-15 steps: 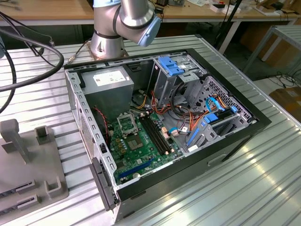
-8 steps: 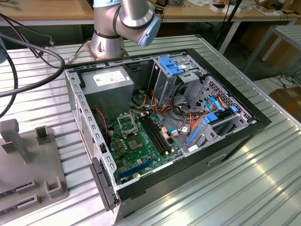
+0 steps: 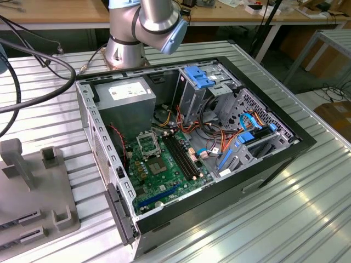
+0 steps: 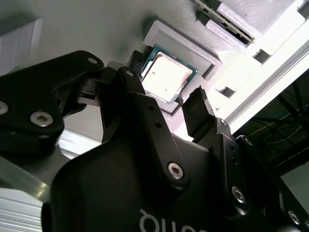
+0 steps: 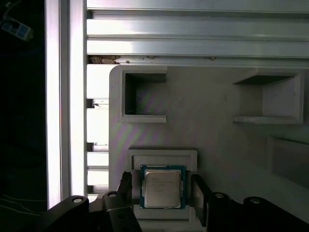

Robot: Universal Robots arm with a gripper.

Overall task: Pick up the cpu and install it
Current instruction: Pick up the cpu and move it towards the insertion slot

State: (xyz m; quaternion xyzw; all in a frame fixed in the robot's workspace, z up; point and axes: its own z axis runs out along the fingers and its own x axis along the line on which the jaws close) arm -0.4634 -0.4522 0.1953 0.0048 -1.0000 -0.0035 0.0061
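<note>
The cpu [image 5: 163, 187] [image 4: 166, 76] lies flat, silver-grey face up with a thin green border showing around it. It sits in a raised square seat [image 5: 162, 157] moulded into a pale grey holder [image 5: 207, 130].

The pincer [image 5: 162, 189] [image 4: 166, 83] is spread wide and straddles the chip. In both wrist views, one black finger [image 5: 198, 191] [image 4: 198, 108] stands on either side of it. In the first wrist view a narrow gap shows between each finger and the chip's edge, so nothing is gripped.

On the same holder there are two box-shaped pockets [image 5: 145, 96], well apart from the seat. The holder rests on a ribbed metal worktop [image 5: 193, 34] [image 3: 263, 219].

In the exterior view, the grey holder [image 3: 33, 186] sits at the exterior view's left. An open computer case [image 3: 279, 159] lies on its side in the middle of the worktop. Inside the case are:
- a green motherboard [image 3: 164, 175], lying flat
- a silver-framed square socket [image 3: 148, 143] on the motherboard
- a big grey metal box [image 3: 126, 101] beyond the socket

The arm's [image 3: 148, 22] base stands behind the case.
</note>
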